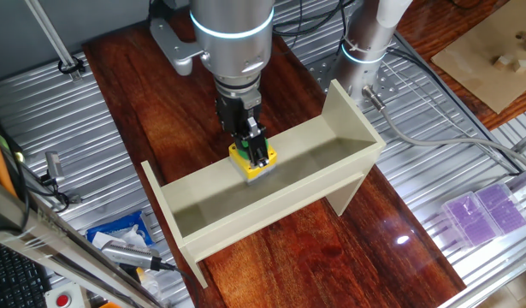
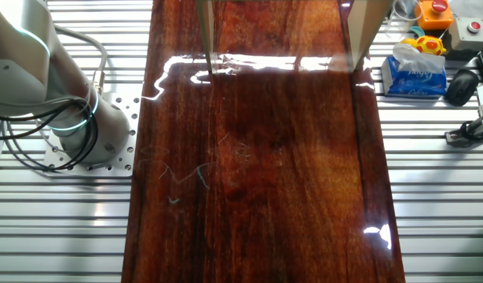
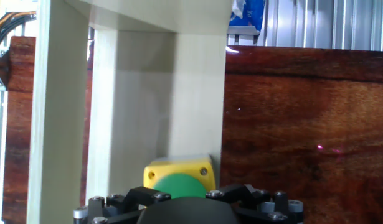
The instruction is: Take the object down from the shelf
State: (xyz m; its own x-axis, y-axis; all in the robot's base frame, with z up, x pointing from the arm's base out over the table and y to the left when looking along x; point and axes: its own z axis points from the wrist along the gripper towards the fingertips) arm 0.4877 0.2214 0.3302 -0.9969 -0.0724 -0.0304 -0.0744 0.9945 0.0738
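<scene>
The object (image 1: 251,160), a yellow-topped box with a green dome button, sits tilted at the middle of the beige shelf (image 1: 331,162), over its trough near the back wall. My gripper (image 1: 255,145) comes down from above and is shut on it. In the hand view the object (image 3: 179,175) lies between my fingers (image 3: 140,195), my gripper (image 3: 180,190) is closed round the green dome, and the shelf panels (image 3: 116,93) fill the left. The other fixed view shows only the shelf's legs (image 2: 206,31) at the top.
A dark wooden board (image 1: 331,257) lies under the shelf, on a ribbed metal table. My silver arm base (image 1: 365,38) stands behind. Purple boxes (image 1: 485,212) lie at the right and a blue packet (image 1: 121,233) with tools at the left. My arm base (image 2: 76,126) stands beside the board.
</scene>
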